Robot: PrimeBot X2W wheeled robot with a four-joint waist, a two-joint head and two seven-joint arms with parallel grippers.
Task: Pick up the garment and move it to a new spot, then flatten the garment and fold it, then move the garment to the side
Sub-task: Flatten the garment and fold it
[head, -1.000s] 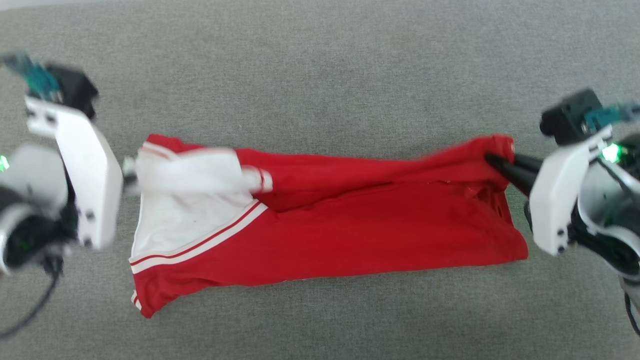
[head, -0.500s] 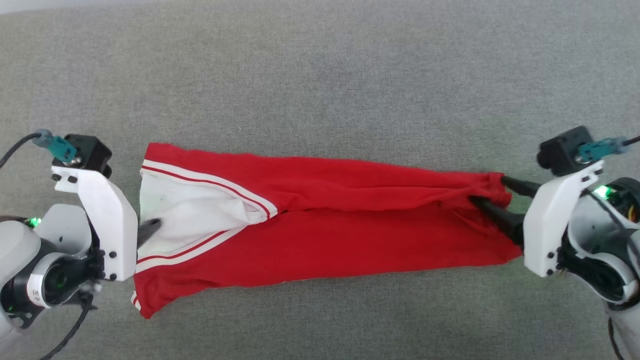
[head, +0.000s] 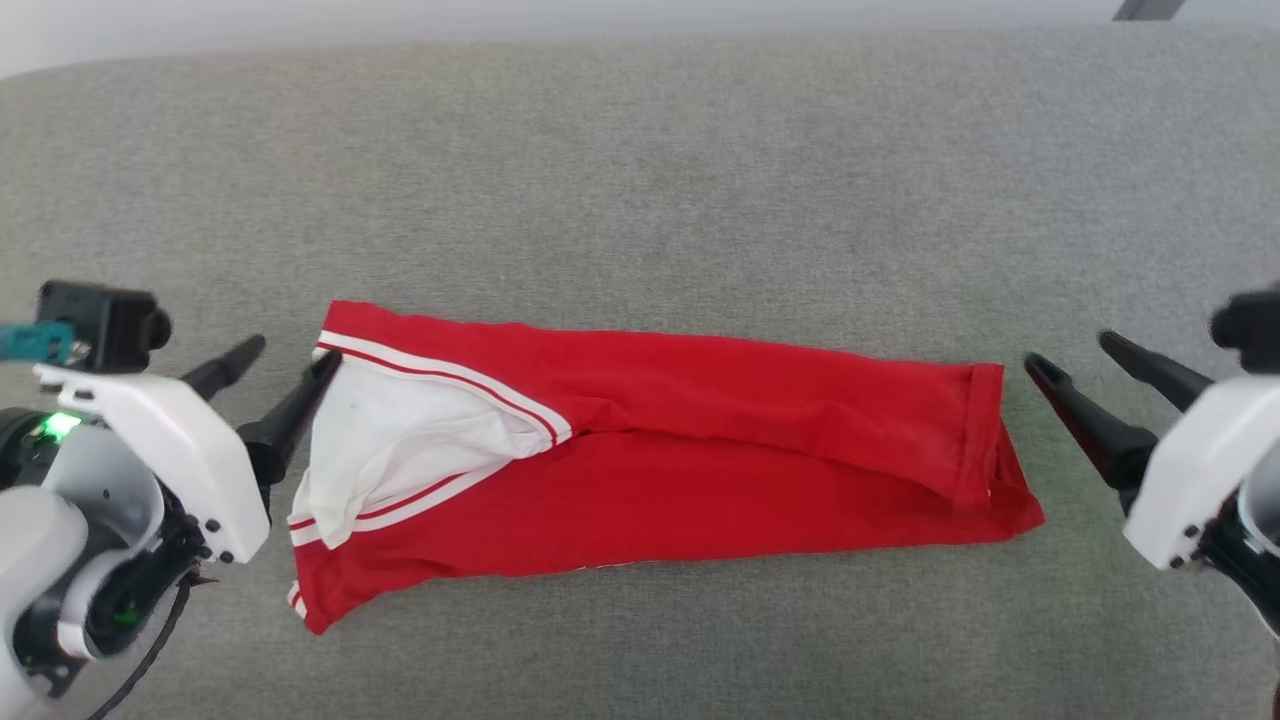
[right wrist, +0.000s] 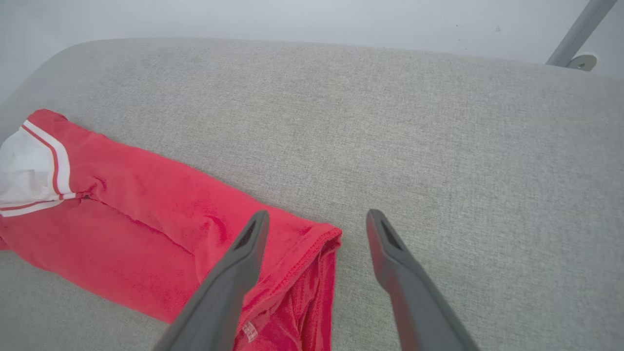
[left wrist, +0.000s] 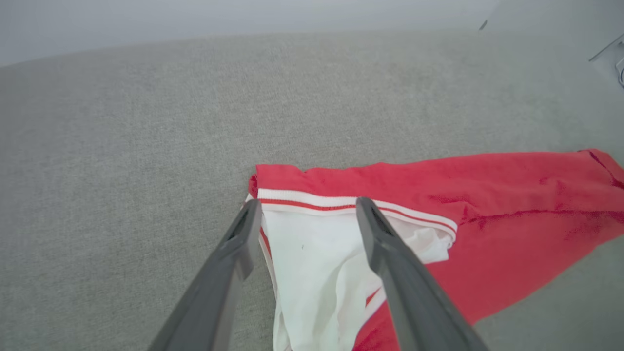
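**Evidently Free: Garment Lay Between Two Open Claws**

Evidently neither claw held anything. The garment (head: 700,470) lay folded into a long, narrow band across the grey fabric surface (head: 640,200), running left to right in the middle of the head view, a little nearer the robot than the surface's far edge. Its white sleeve (head: 400,440), edged with red-and-white stripes, sat at the left end, and its red hem (head: 975,430) closed off the right end.

The left claw (head: 292,352) stood at the garment's far left corner with its two dark fingers spread wide. The right-hand finger reached the striped edge there, though whether it touched the cloth could not be told. In the left wrist view those fingers framed the white sleeve and gripped none of it.

The right claw (head: 1072,350) was likewise spread wide, just beyond the hem on the right, with a strip of bare grey fabric between its fingertips and the cloth. Its fingers pointed left and away from the robot, towards the far right corner of the garment.
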